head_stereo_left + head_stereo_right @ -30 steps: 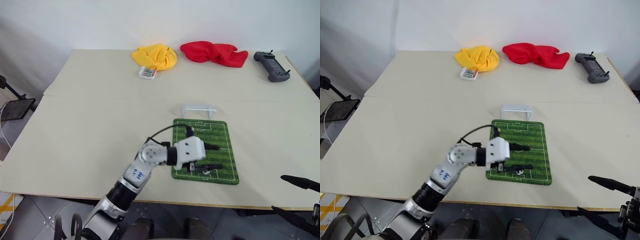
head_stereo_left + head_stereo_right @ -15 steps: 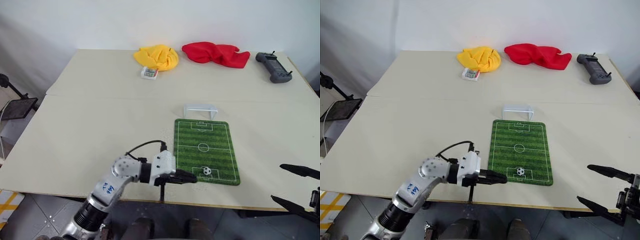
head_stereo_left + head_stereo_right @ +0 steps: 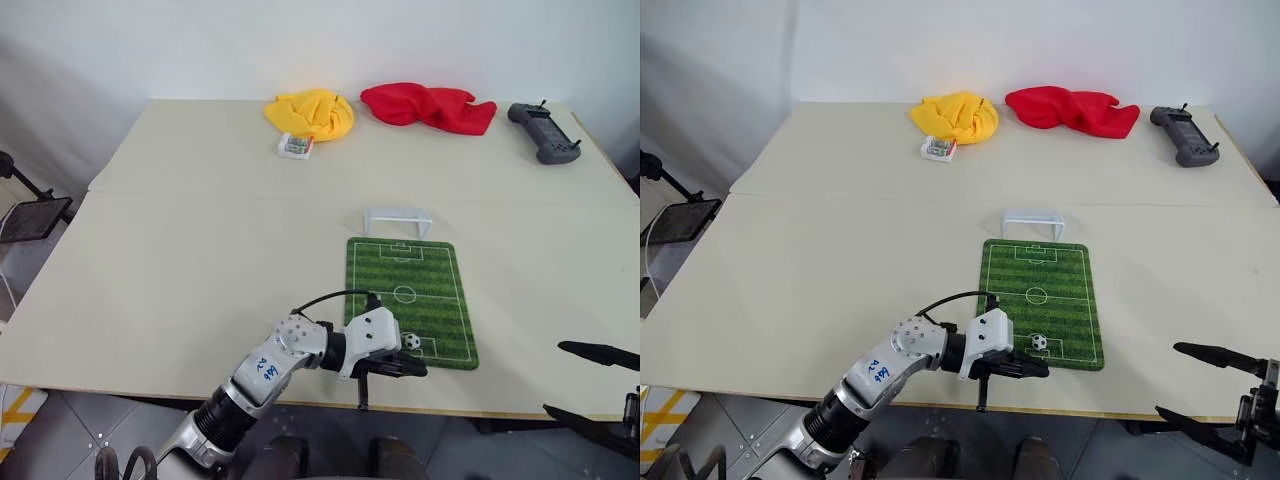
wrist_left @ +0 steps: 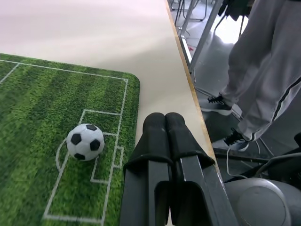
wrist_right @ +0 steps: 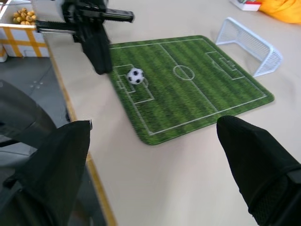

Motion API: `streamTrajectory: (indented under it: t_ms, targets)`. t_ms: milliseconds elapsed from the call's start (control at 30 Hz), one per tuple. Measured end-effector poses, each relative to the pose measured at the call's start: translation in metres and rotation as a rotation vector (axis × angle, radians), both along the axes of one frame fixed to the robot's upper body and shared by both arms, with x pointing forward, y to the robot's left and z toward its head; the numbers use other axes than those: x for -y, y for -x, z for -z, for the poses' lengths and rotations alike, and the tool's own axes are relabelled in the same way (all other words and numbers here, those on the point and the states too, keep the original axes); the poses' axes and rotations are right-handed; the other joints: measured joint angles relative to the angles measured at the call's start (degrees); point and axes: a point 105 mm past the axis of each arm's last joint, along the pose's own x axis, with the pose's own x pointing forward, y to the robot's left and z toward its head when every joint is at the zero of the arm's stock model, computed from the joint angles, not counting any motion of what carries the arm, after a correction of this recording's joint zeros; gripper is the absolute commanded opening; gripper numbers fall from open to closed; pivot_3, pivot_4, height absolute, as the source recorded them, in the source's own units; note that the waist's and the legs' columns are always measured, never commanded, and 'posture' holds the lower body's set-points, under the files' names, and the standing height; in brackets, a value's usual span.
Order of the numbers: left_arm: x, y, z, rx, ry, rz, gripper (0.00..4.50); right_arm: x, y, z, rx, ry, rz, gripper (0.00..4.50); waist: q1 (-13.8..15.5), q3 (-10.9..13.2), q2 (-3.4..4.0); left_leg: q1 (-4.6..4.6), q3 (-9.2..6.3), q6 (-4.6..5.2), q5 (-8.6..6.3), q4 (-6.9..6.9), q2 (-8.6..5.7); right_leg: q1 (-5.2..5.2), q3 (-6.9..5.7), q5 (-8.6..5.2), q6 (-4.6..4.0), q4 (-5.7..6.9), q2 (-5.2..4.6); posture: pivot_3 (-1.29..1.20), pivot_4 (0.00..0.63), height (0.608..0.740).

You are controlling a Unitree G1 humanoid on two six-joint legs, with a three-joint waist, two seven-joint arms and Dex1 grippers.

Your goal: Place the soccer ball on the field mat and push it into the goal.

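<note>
The soccer ball [image 3: 412, 341] rests free on the field mat [image 3: 410, 290], inside the penalty box at the mat's near end. My left gripper [image 3: 420, 370] is shut and empty, lying low over the mat's near edge just on the near side of the ball. In the left wrist view the ball [image 4: 85, 141] sits a short gap from the closed fingertips [image 4: 164, 121]. The white goal [image 3: 398, 220] stands on the table just beyond the mat's far end. My right gripper [image 3: 553, 377] hangs open off the table's near right edge, holding nothing.
At the table's far side lie a yellow cloth [image 3: 312, 112], a red cloth [image 3: 430, 105], a grey controller [image 3: 543, 132] and a small white box [image 3: 294, 146]. A person's legs [image 4: 263, 70] stand beside the table's edge. Bare tabletop surrounds the mat.
The left gripper let go of the ball on the mat, shut, drew back to the table's near edge, then slid right until it lay just behind the ball. The right arm stayed put.
</note>
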Motion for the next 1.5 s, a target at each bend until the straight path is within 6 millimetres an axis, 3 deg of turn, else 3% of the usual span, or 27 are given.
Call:
streamTrajectory:
  t_ms: [367, 567, 667, 767, 867, 1000, 1133, 1267, 1333, 1500]
  targets:
    - [0.021, -0.023, 0.0, 0.042, 0.005, -0.09, 0.04, -0.012, 0.008, 0.0, 0.012, -0.028, 0.024, 4.5, 0.43, 0.03, -0.05, -0.02, 0.02, 0.04, -0.02, 0.02, -0.04, 0.01, 0.03, 0.02, 0.04, -0.07, -0.01, 0.0, 0.15, 0.74]
    - [0.015, -0.055, 0.007, 0.118, -0.023, -0.211, 0.04, -0.012, 0.003, -0.002, 0.049, -0.055, 0.076, 4.5, 0.26, 0.04, -0.07, -0.03, 0.04, 0.04, -0.01, 0.05, -0.04, 0.0, 0.04, 0.02, 0.04, -0.05, 0.0, 0.0, 0.15, 0.74]
    - [0.013, -0.084, -0.013, 0.226, 0.05, -0.331, 0.04, -0.014, -0.008, -0.012, 0.139, -0.108, 0.146, 4.5, 0.3, 0.09, -0.15, -0.05, 0.04, 0.04, -0.01, 0.07, -0.05, -0.02, 0.05, 0.04, 0.07, -0.04, -0.01, 0.0, 0.15, 0.74]
    - [0.004, -0.11, -0.049, 0.357, 0.189, -0.447, 0.04, -0.012, -0.016, -0.019, 0.192, -0.161, 0.223, 4.5, 0.33, 0.08, -0.14, -0.04, 0.04, 0.03, -0.02, 0.01, -0.05, -0.07, 0.05, 0.06, 0.12, -0.02, -0.02, 0.0, 0.15, 0.74]
    - [-0.008, -0.114, -0.068, 0.352, 0.297, -0.452, 0.04, -0.01, -0.017, -0.018, 0.202, -0.209, 0.278, 4.5, 0.26, 0.07, -0.11, -0.04, 0.03, 0.01, -0.03, -0.07, -0.03, -0.12, 0.04, 0.08, 0.14, 0.03, -0.01, 0.0, 0.15, 0.74]
    - [-0.039, -0.092, -0.075, 0.315, 0.366, -0.289, 0.04, -0.011, -0.019, -0.021, 0.217, -0.255, 0.31, 4.5, -0.33, 0.04, -0.07, -0.05, 0.11, -0.01, -0.04, -0.07, 0.0, -0.34, 0.11, 0.08, 0.14, 0.27, -0.01, 0.0, 0.15, 0.74]
    - [-0.095, -0.089, -0.087, 0.328, 0.361, -0.268, 0.04, -0.014, -0.021, -0.021, 0.231, -0.281, 0.307, 4.5, -0.93, 0.01, -0.01, -0.01, 0.11, -0.06, 0.06, -0.02, 0.03, -0.3, 0.15, 0.1, 0.06, 0.33, 0.03, 0.0, 0.15, 0.74]
    - [-0.152, -0.091, -0.089, 0.339, 0.25, -0.298, 0.04, -0.014, -0.027, -0.018, 0.239, -0.304, 0.293, 4.5, -1.55, 0.0, -0.01, 0.04, 0.11, -0.02, 0.07, 0.0, -0.02, -0.23, 0.22, 0.11, 0.06, 0.32, 0.02, 0.0, 0.15, 0.74]
    - [-0.17, -0.093, -0.088, 0.337, 0.216, -0.324, 0.04, -0.014, -0.029, -0.017, 0.242, -0.309, 0.286, 4.5, -1.42, -0.01, 0.01, 0.05, 0.05, -0.02, 0.07, -0.02, -0.03, -0.22, 0.21, 0.11, 0.06, 0.33, 0.0, 0.0, 0.15, 0.74]
    - [-0.222, -0.093, -0.066, 0.265, 0.116, -0.497, 0.04, -0.013, -0.034, -0.018, 0.259, -0.321, 0.273, 4.5, -1.63, -0.01, 0.02, 0.05, 0.04, -0.06, 0.05, -0.17, 0.03, -0.38, 0.24, 0.11, 0.06, 0.42, 0.03, 0.0, 0.15, 0.74]
